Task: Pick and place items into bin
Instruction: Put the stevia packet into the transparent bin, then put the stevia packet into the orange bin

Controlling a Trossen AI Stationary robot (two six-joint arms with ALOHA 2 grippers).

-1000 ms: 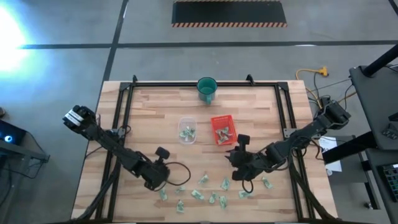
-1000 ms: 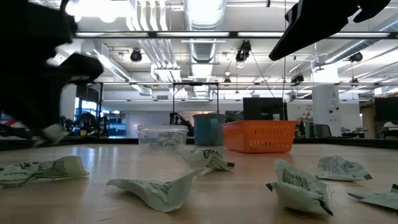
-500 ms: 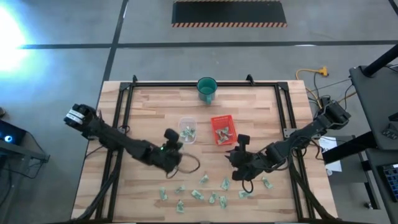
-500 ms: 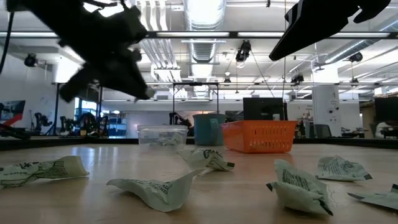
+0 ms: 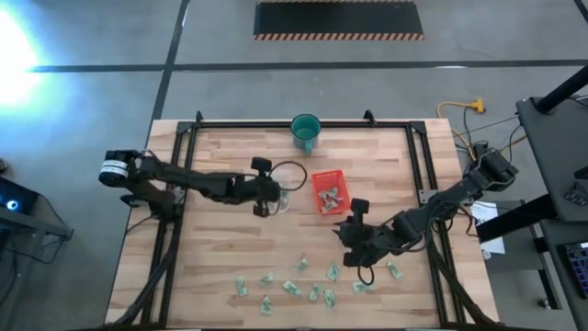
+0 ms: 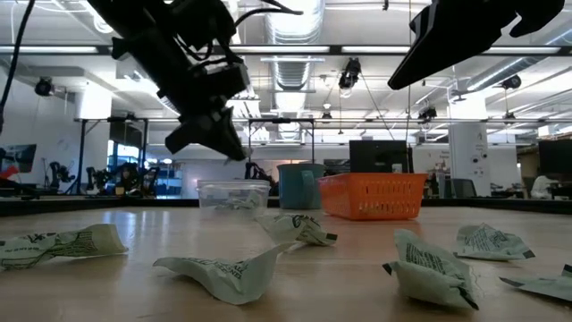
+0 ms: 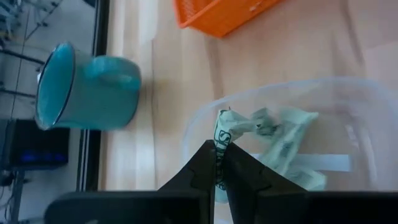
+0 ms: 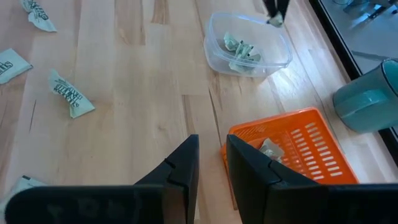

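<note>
Here, left arm [image 5: 262, 191] outstretched, above clear tub [image 5: 278, 195]

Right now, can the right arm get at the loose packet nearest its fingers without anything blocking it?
Probably yes. The right gripper hangs over bare wood beside the orange tray, and the nearest packet lies apart from the others, with nothing between. The left gripper is away at the clear bin.
</note>
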